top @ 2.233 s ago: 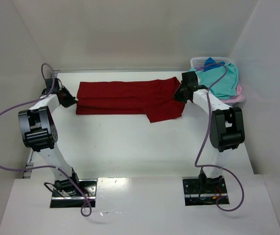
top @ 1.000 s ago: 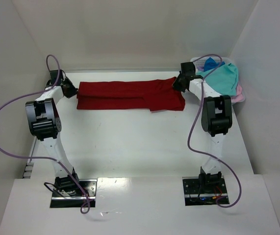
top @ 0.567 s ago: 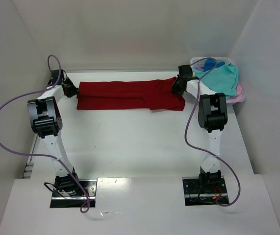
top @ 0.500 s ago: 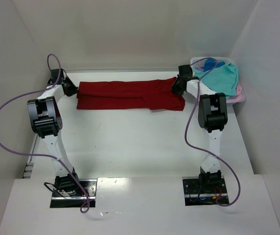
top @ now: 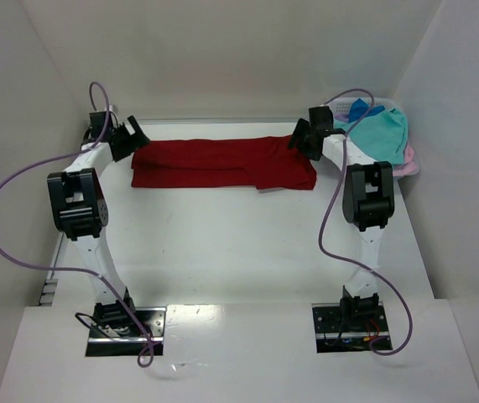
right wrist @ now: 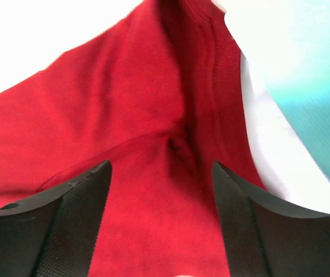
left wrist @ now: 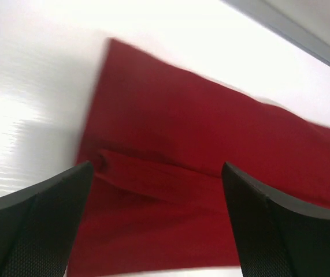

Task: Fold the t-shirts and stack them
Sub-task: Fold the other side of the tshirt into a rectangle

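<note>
A dark red t-shirt (top: 222, 162) lies folded into a long band across the far side of the table. My left gripper (top: 130, 136) hovers open over its left end, and the left wrist view shows red cloth (left wrist: 170, 173) lying flat between the spread fingers. My right gripper (top: 304, 138) is open over the right end, where creased red cloth (right wrist: 153, 150) lies loose between its fingers. A teal t-shirt (top: 380, 134), a pink one (top: 403, 165) and a blue one (top: 360, 109) sit in the basket at far right.
The pale slotted laundry basket (top: 336, 107) stands in the far right corner beside the right arm. White walls close in at the back and both sides. Purple cables loop from each arm.
Both grippers were shut on the ends of the red t-shirt; now both have opened, and the left has lifted slightly. The shirt lies released where it was laid.
</note>
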Robot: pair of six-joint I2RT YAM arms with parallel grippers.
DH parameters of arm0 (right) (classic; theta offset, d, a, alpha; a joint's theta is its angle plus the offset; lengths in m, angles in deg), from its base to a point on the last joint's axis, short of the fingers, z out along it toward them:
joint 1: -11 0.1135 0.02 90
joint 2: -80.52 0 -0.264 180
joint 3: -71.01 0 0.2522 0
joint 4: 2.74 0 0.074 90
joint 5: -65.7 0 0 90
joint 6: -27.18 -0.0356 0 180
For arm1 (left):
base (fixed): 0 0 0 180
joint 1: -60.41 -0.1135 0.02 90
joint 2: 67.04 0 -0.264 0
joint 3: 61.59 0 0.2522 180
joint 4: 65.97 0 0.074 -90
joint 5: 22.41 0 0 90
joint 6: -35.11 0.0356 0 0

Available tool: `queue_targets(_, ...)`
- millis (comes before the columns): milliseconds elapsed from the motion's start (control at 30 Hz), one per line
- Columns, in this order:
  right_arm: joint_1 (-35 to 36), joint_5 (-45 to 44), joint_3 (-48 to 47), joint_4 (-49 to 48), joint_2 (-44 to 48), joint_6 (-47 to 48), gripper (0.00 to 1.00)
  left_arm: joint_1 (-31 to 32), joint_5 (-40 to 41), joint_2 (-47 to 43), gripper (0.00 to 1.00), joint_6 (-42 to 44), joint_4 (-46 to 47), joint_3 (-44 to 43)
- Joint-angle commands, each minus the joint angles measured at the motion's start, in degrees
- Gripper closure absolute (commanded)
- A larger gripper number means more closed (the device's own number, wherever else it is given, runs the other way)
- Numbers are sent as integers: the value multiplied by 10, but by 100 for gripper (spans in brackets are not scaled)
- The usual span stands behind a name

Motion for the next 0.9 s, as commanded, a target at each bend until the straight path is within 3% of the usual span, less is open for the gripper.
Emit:
queue_targets(0,-6,2,14,-31,110,20,23,34,-33,-86,1,53,32,22)
queue_targets(167,-6,32,130,-79,206,-12,20,77,-30,-129,1,60,32,90)
queue_targets(400,1,55,267,-104,250,-35,20,131,10,-136,1,65,20,145)
queue_targets(500,19,50,279,-110,250,-35,20,149,56,-115,1,70,-1,137)
queue_targets(867,49,55,285,-116,209,-47,20,267,88,-85,1,89,-14,87)
